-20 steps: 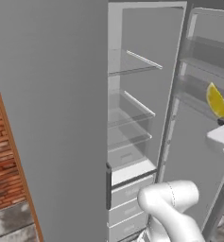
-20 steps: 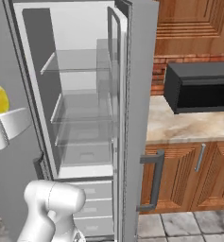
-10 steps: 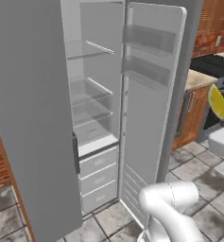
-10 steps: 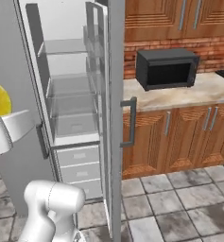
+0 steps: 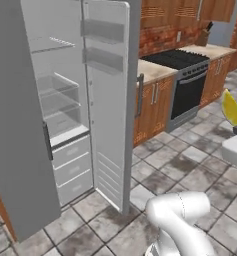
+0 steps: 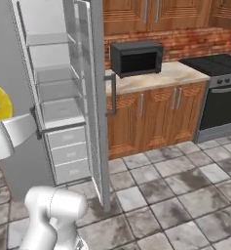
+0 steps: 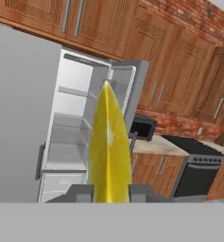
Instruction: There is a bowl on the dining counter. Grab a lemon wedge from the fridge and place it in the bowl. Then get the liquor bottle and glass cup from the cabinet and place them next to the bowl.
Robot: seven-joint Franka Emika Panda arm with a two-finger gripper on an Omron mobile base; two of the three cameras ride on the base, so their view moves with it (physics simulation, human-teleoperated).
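Hand view puts the open fridge point(image 7: 75, 137) at our left, and up the middle stands the lemon wedge point(image 7: 108, 151), clamped between our gripper's point(image 7: 108, 191) two dark fingertips point(image 7: 78, 193), with the microwave point(image 7: 142, 128) and stove point(image 7: 196, 165) to the right. From the left base view we see the fridge point(image 5: 65, 110) at left and the wedge point(image 5: 233, 109) at the far right edge, over the tiled floor point(image 5: 190, 165).
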